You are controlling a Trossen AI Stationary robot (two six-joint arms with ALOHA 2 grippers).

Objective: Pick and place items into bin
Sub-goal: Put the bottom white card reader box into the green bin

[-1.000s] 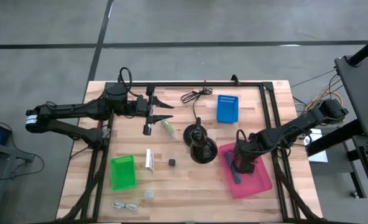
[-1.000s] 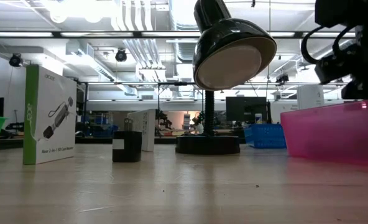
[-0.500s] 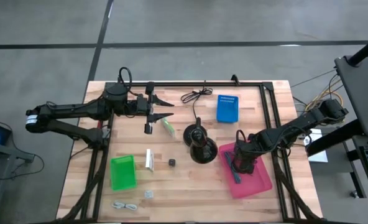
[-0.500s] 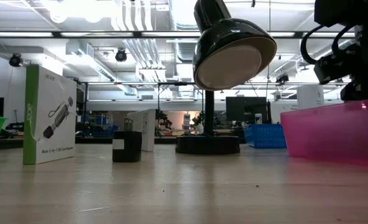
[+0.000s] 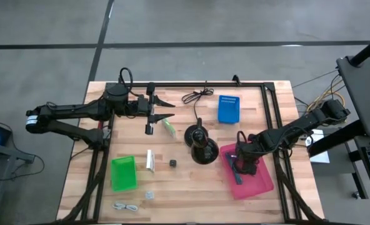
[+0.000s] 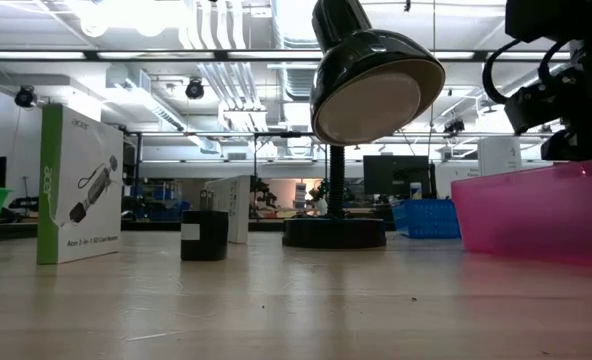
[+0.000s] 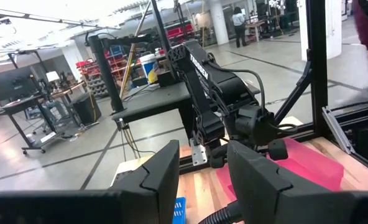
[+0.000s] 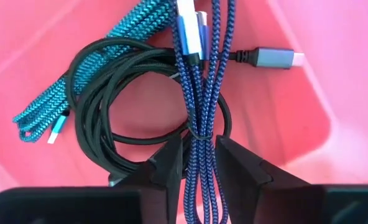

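Observation:
My right gripper (image 5: 240, 166) points down into the pink bin (image 5: 261, 182), fingers a little apart (image 8: 199, 148). A blue braided cable (image 8: 200, 93) runs between them, lying over a coiled black cable (image 8: 103, 93) and a teal cable (image 8: 53, 109) on the bin's floor. My left gripper (image 5: 171, 111) hovers level and open at the far left, empty (image 7: 202, 158). On the table lie another black cable (image 5: 197, 95), a green packet (image 5: 168, 127), a white packet (image 5: 150, 160), a tiny black cube (image 5: 172, 163) and clear bits (image 5: 149, 195). My right gripper comes from above with one finger (image 8: 165, 165) on each side of the blue cable's bundled strands (image 8: 199, 140), which rest in the bin. The strands fill the narrow gap, and I cannot tell whether the fingers touch them.
A black lamp on a round base (image 5: 201, 147) stands just left of the pink bin. A blue basket (image 5: 229, 108) sits at the far side, a green bin (image 5: 123, 173) at the near left, with a white cable (image 5: 127, 206) by the near edge. A black frame (image 5: 275, 125) borders the table.

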